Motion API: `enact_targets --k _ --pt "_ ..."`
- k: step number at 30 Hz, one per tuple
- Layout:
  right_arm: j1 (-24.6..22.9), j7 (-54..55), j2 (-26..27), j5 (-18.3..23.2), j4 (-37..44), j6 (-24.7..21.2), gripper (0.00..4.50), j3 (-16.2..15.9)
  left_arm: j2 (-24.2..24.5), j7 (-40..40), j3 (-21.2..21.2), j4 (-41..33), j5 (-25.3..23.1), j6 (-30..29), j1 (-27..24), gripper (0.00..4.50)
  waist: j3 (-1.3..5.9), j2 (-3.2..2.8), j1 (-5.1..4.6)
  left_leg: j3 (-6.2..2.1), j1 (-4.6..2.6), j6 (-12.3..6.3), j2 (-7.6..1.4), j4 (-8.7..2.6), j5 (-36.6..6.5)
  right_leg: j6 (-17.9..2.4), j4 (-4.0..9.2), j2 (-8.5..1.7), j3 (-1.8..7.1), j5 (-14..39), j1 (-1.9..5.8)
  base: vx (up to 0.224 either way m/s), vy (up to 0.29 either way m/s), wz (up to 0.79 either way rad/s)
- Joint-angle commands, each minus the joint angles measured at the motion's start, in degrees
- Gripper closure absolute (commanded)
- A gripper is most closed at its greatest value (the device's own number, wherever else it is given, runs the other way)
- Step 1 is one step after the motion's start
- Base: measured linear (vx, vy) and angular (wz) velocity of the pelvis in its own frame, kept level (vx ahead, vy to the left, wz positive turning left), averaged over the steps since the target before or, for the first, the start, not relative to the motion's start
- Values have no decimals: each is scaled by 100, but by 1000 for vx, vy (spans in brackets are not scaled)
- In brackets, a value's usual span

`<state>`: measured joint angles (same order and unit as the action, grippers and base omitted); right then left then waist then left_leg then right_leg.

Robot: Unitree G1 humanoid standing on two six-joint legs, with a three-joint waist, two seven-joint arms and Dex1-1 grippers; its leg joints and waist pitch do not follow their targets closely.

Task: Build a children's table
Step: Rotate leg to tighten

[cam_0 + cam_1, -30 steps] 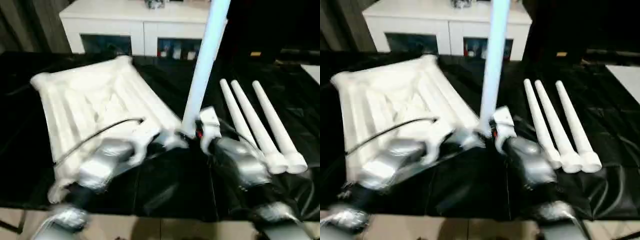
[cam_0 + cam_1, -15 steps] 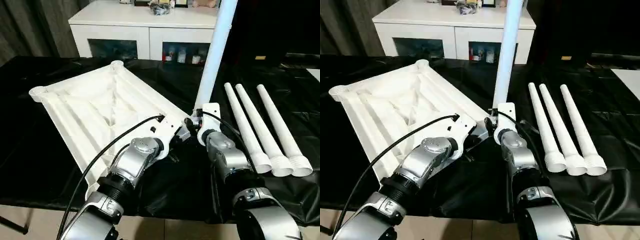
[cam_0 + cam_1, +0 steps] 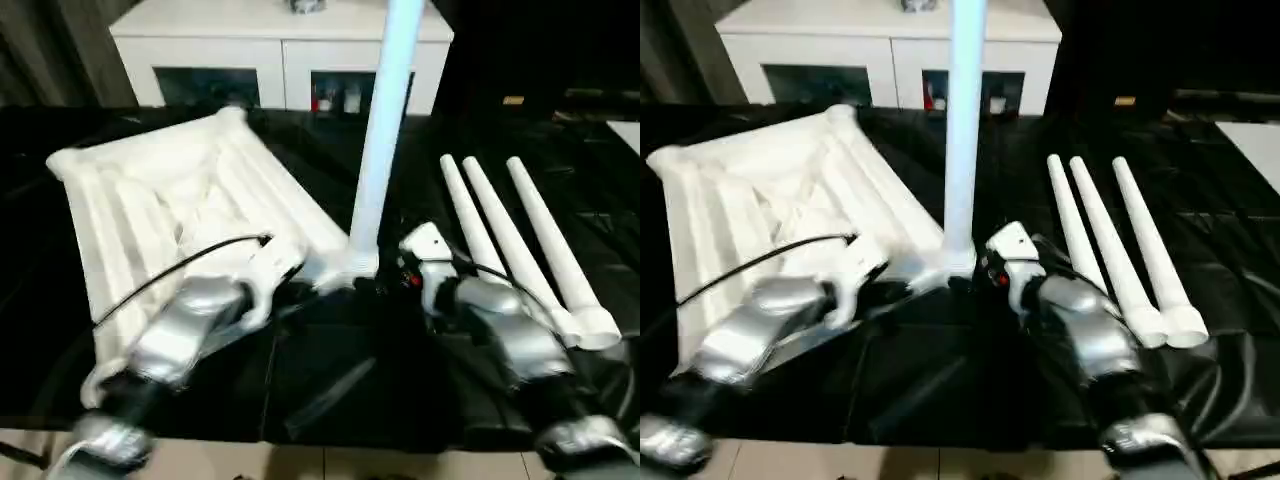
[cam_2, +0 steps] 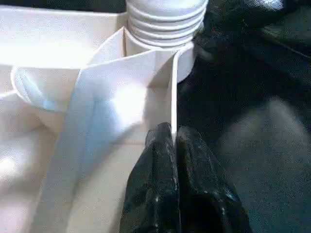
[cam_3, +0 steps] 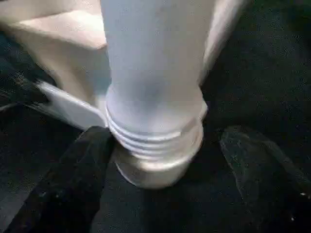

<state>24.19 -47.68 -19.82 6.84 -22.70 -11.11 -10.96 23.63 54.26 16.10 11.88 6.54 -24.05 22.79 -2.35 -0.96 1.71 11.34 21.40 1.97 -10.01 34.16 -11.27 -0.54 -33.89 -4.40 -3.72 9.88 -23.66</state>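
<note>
Black sheeting carries the tabletop; left gripper closed, right gripper spread around the upright leg.

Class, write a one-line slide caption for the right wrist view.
Open right gripper flanks the threaded base of an upright leg seated in the tabletop's corner socket.

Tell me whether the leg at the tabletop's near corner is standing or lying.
Standing. The leg rises upright from the tabletop's corner socket, its ribbed end seated there, while three other legs lie flat.
</note>
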Motion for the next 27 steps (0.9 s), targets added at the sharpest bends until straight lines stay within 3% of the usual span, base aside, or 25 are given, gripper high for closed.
enact_targets --k 1,4,10,16,20,27 --pt "-47 -390 -202 64 255 -76 64 -153 61 615 236 -481 342 -198 -70 450 340 33 14 -126 -80 -579 -343 -375 -779 -1593 293 -390 278 654 309 0 0 0" --pt "-75 -606 -311 84 359 -157 64 -260 135 715 267 -521 337 -176 -76 450 288 35 46 -122 -121 -338 -344 -405 -1222 -1463 356 -376 296 1185 266 0 0 0" --pt "-48 -693 -290 -14 316 -153 64 -296 119 666 236 -410 265 -113 -27 450 278 57 37 -157 -118 -90 -337 -436 -1477 -1214 396 -393 303 1741 278 0 0 0" --pt "-50 -793 -229 241 331 -289 92 -152 150 683 210 -438 288 -168 -24 450 316 63 53 -142 -94 -252 -327 -396 -1007 -1385 318 -388 306 999 311 0 0 0" --pt "-83 -866 -215 321 359 -332 141 -132 157 706 214 -441 299 -178 -42 450 307 64 56 -143 -93 -267 -329 -399 -1036 -1407 325 -387 297 1077 314 0 0 0" --pt "-185 -905 -205 368 390 -434 173 -134 158 763 229 -441 301 -210 -80 450 315 57 70 -144 -104 -233 -331 -396 -1013 -1382 322 -382 299 1054 315 0 0 0"
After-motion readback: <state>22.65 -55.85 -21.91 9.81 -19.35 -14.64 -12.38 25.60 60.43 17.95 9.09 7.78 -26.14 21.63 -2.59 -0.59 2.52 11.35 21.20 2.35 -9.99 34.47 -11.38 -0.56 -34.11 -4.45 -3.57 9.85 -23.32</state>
